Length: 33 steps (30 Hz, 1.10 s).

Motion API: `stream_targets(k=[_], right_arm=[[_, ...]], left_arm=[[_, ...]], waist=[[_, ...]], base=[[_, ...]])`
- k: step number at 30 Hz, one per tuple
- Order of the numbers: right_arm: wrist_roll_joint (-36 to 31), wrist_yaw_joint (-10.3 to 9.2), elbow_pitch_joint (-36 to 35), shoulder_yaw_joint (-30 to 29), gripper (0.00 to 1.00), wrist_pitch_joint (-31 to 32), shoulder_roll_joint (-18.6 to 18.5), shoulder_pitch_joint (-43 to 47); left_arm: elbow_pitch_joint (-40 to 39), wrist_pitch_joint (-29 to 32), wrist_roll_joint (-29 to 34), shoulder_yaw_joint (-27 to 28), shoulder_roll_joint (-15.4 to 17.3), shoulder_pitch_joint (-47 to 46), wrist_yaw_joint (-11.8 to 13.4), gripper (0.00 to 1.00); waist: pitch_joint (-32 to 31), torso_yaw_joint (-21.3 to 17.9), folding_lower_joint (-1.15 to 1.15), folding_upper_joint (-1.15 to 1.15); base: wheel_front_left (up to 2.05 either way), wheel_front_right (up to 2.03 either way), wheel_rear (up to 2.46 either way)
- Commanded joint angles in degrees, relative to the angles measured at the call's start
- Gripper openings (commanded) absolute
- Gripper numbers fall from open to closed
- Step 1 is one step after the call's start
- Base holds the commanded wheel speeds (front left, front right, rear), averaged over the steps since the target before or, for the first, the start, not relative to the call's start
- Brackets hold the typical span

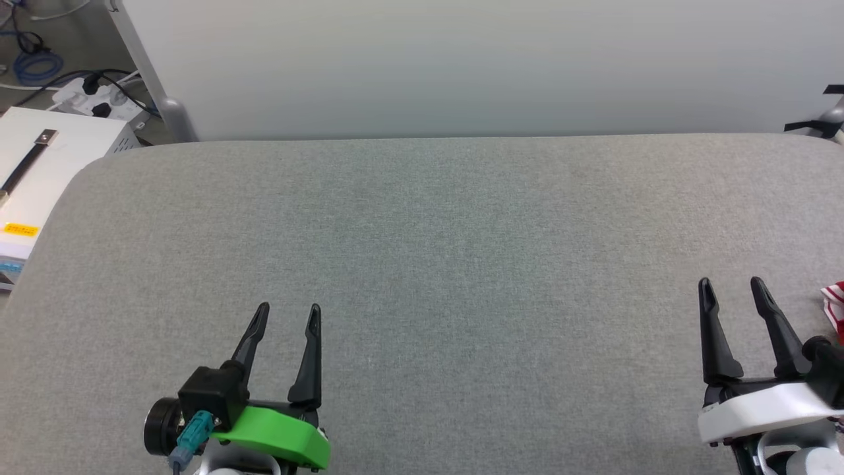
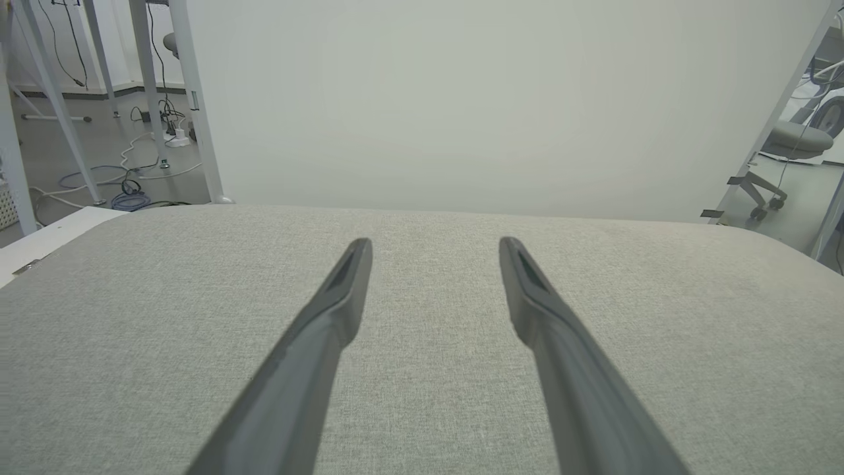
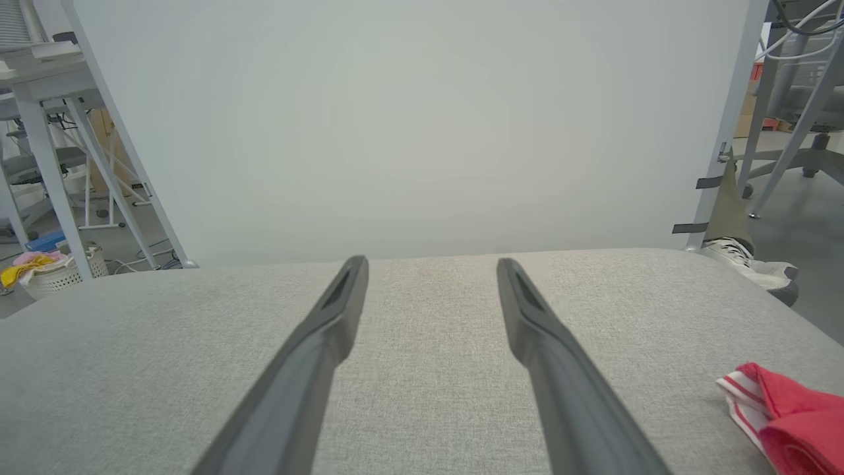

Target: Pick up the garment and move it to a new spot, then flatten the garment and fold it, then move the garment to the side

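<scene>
Right now I have both grippers well above the grey table (image 1: 422, 218), fingers pointing away from me. The left gripper (image 1: 289, 308) has its fingers spread wide with nothing between them, and the right gripper (image 1: 731, 282) is the same: spread and empty.

The garment (image 1: 836, 302) lies at the table's far right, near the right gripper's outer finger but apart from it. In the right wrist view it shows as a red bundle (image 3: 794, 412) with a white, red-striped edge resting on the cloth.

As for the step in hand, I judge this scene fits two stages. The shirt may be lying bunched at the side waiting to be lifted, or it may be folded and set aside with the arms drawn clear. I can't settle which, so what I need before anything else is a fuller look at the shirt.

The frame edge cuts off most of it in both views — its outline, any fold lines and the chest lettering are out of sight. At the table's far right corner a shoe (image 3: 748, 267) shows, and its wearer's trouser leg above it.
</scene>
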Motion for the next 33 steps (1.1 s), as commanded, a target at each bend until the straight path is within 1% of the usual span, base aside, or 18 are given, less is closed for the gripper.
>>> stream_targets(k=[1,6,14,33], right_arm=[[-0.62,-0.05,0.15,-0.01,1.00,-0.58,0.49,1.02],[-1.77,-0.05,0.65,0.30,1.00,-1.10,1.91,2.02],[-1.83,-0.05,1.71,0.71,1.00,-1.48,2.18,1.99],[-0.88,-0.05,2.92,1.21,1.00,-1.93,1.65,1.24]], left_arm=[[-0.30,-0.33,0.99,0.30,-0.49,1.03,-0.71,1.00],[-1.04,-0.33,2.31,1.71,-1.53,1.80,-2.09,1.00],[-1.57,-0.33,3.22,3.30,-2.53,1.89,-3.26,1.00],[-0.91,-0.34,3.34,4.45,-3.15,1.88,-4.00,1.00]], waist=[[-0.75,0.63,0.01,0.00],[-0.91,0.35,0.01,0.00],[-0.89,0.25,0.01,0.00],[-1.08,0.13,0.01,0.00]], base=[[0.00,0.00,0.00],[0.00,0.00,0.00],[0.00,0.00,0.00],[0.00,0.00,0.00]])
